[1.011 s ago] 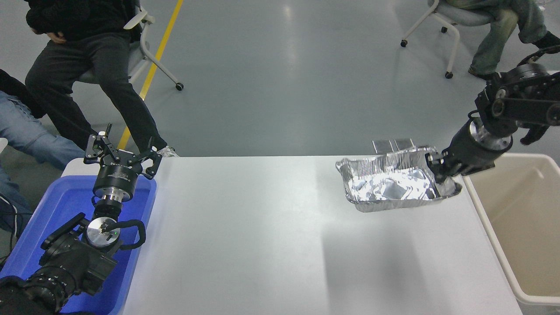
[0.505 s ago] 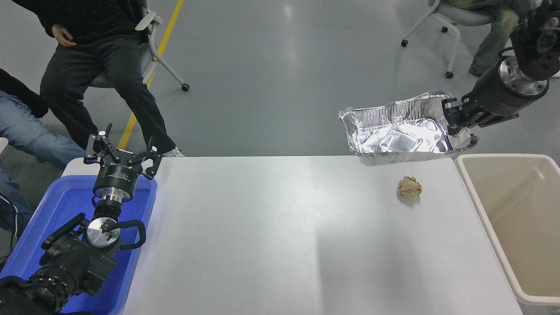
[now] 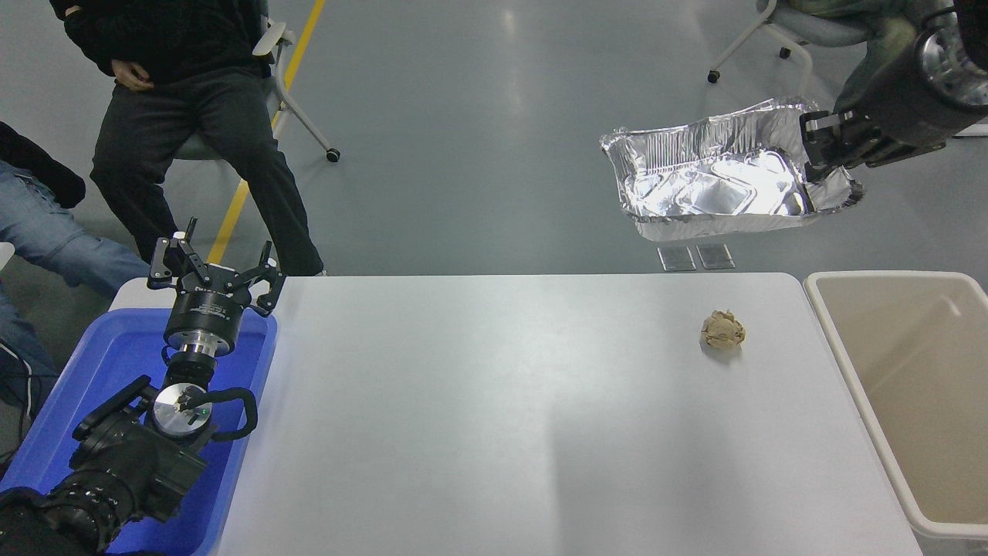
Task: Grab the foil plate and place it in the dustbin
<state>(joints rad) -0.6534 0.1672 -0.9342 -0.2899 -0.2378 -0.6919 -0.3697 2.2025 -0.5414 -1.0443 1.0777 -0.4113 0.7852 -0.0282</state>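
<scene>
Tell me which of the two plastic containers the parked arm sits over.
The blue tub at the table's left; the left gripper is above it. The beige dustbin sits right.

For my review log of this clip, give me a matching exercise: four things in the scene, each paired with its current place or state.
Things:
1. foil plate
2. paper ball
3. left hand
4. dustbin

Places or states:
A. parked over the blue tub
B. lying on the white table
C. held in the air by the right hand
D. at the table's right end

Pairs: 1-C, 2-B, 3-A, 4-D
</scene>
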